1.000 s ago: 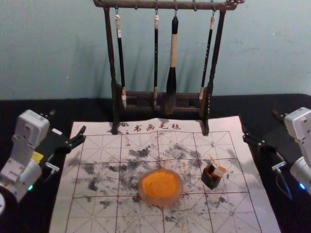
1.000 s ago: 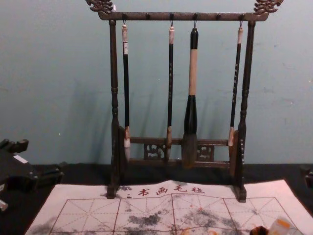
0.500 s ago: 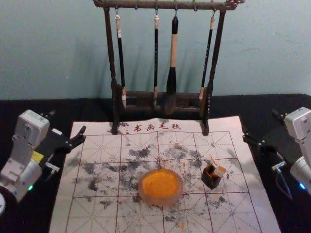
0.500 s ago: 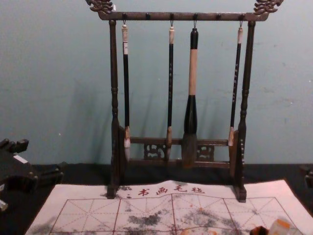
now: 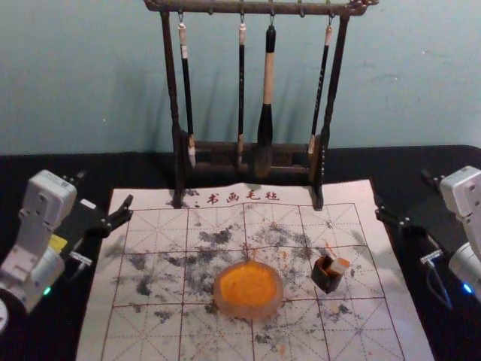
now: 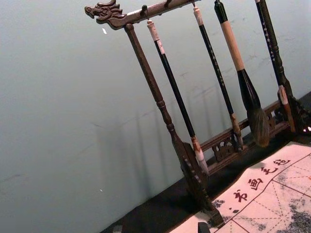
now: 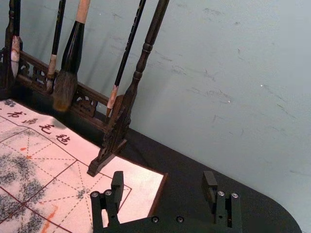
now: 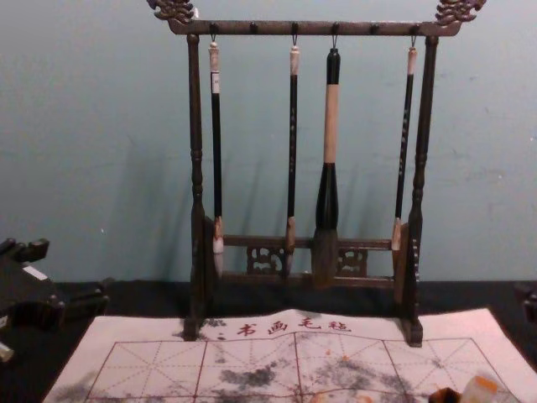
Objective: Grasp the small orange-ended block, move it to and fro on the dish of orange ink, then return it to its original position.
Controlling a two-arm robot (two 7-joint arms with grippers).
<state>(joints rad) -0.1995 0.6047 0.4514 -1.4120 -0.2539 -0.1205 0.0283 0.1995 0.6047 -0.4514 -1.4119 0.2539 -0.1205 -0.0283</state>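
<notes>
The small orange-ended block [image 5: 340, 266] leaned from its dark box [image 5: 327, 280], lower end hidden, near the ink dish [image 5: 278, 299]. Left gripper [image 5: 104, 189] and right gripper [image 5: 403, 192] gaped wide beside the mat [image 5: 154, 327], unmoved from the earlier frame.

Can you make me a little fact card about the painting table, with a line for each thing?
Block: tilted, at the small dark box
Dish: on the mat, left of the box
Ink: orange, in the dish
Brushes: four, hanging from the rack
Mat marks: dark smudges, some orange
Left hand: by the mat's left edge, open
Right hand: by the right edge, open
Held: nothing
</notes>
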